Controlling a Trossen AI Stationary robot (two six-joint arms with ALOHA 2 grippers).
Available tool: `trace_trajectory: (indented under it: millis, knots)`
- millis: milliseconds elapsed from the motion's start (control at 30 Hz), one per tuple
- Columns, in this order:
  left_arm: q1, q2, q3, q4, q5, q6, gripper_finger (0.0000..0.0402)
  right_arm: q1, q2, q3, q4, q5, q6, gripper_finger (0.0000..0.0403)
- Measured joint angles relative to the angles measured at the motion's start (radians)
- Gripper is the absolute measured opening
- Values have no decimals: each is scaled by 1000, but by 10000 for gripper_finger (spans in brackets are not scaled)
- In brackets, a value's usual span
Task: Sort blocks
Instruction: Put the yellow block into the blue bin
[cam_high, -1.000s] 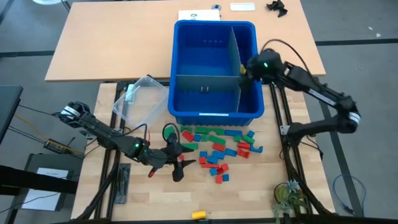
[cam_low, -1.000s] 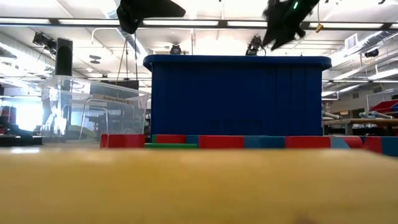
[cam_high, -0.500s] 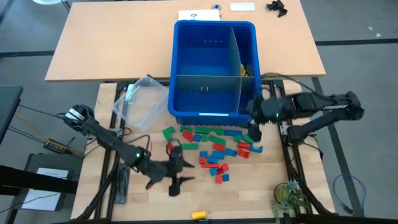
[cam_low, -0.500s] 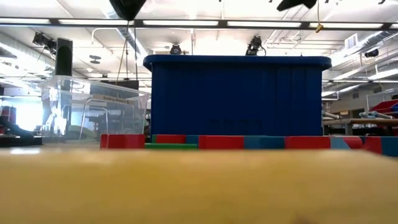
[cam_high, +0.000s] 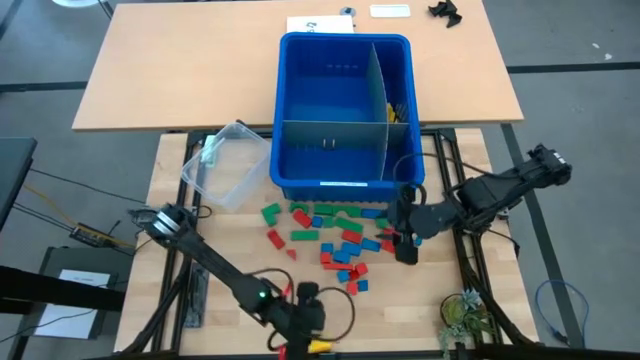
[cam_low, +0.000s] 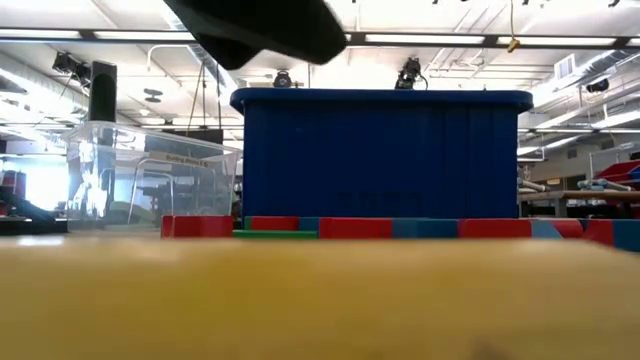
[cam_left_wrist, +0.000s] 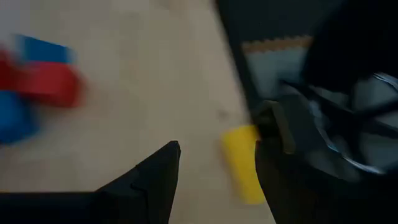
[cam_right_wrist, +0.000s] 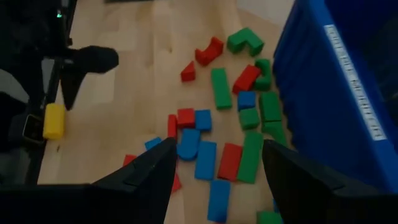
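Several red, blue and green blocks lie scattered on the wooden table in front of the blue bin. One yellow block lies alone at the near edge. My left gripper hovers open at it. In the left wrist view the yellow block shows between the two fingers, close to one of them. My right gripper hangs open over the pile's right end, fingers slanting down, with nothing between them. The blocks lie below it.
A clear tub stands left of the bin. Something yellow lies in the bin's right compartment. A dark tool lies near the left edge and a small plant at the near right. Bare wood lies between the pile and the yellow block.
My left gripper has swung down toward the table's near edge, from beside the pile's left end to the yellow block. My right gripper has come from above the bin's right compartment toward the near edge, to above the pile's right end. The blocks have kept still.
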Motion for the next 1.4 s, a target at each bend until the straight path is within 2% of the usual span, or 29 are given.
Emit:
trace_trajectory:
  millis: [133,367,700,1000,1400]
  knots:
    - [0,39,66,-37,89,-29,217,27,6,0,-2,13,24,236]
    - [0,49,67,-102,93,-73,217,60,3,0,0,60,32,230]
    - [-1,113,66,-38,172,-98,217,69,3,0,3,71,47,224]
    - [7,119,67,1,218,-82,217,69,3,0,4,77,47,219]
    - [47,153,67,-57,267,-71,217,72,3,0,5,78,37,194]
